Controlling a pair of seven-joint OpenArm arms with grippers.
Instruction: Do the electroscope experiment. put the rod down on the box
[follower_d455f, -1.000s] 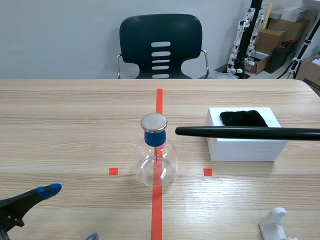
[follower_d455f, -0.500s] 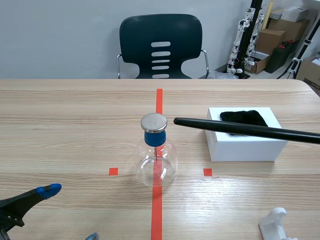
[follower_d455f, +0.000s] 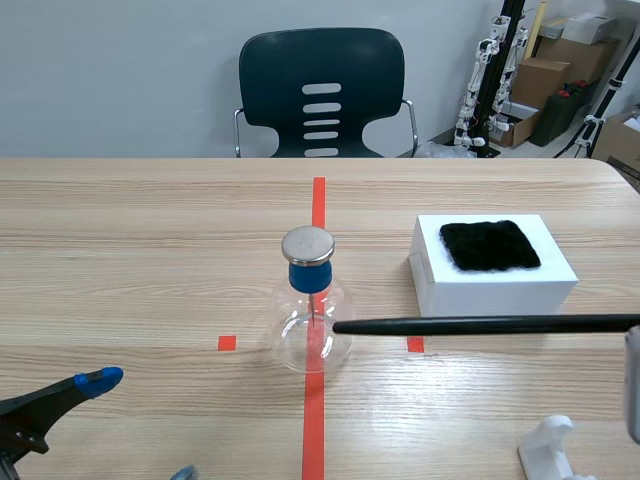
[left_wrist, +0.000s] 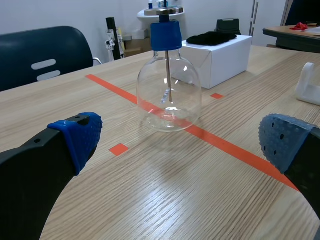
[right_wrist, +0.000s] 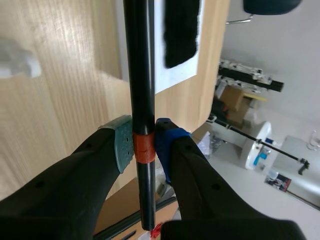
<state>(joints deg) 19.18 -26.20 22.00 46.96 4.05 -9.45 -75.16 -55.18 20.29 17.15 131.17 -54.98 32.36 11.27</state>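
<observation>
My right claw (right_wrist: 144, 147) is clamped on the black rod (right_wrist: 140, 75), one pad pressed to each side of it. The rod runs straight ahead of this claw, level above the table (follower_d455f: 150, 280). Its far tip overlaps the bulb of the glass flask (follower_d455f: 312, 325); contact cannot be confirmed. The white box (follower_d455f: 492, 275), with a black cloth (follower_d455f: 490, 245) on top, sits just beside the rod, on the side away from me. The rod is not on the box. My left claw (left_wrist: 182, 142) is spread wide and holds nothing. It sits low over the table, with the flask ahead of it.
</observation>
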